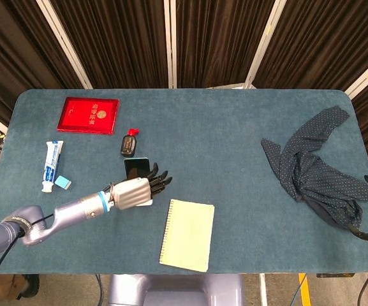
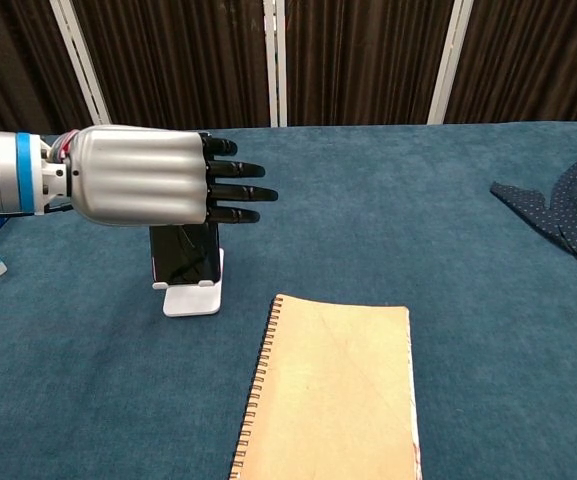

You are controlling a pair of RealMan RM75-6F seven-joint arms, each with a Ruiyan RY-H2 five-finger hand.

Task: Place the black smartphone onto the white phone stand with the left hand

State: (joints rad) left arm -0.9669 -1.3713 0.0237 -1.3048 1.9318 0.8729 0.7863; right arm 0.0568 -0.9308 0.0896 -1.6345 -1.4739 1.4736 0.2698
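Note:
The black smartphone [image 2: 185, 254] stands upright on the white phone stand [image 2: 193, 298], left of the table's middle; from above the smartphone [image 1: 136, 167] shows just beyond the hand. My left hand [image 2: 143, 176] hovers in front of the phone's upper half, its black fingers [image 2: 238, 192] stretched out to the right and holding nothing. In the head view the left hand [image 1: 134, 191] covers most of the stand. The phone's top is hidden behind the hand in the chest view. My right hand appears only at the right edge of the head view.
A pale yellow spiral notebook [image 1: 187, 234] lies just right of the stand. A small black bottle with a red cap, a red booklet [image 1: 88, 115], a toothpaste tube [image 1: 51, 164] and a small blue eraser [image 1: 62, 183] lie to the left and back. A dark dotted cloth [image 1: 314, 168] lies at the right.

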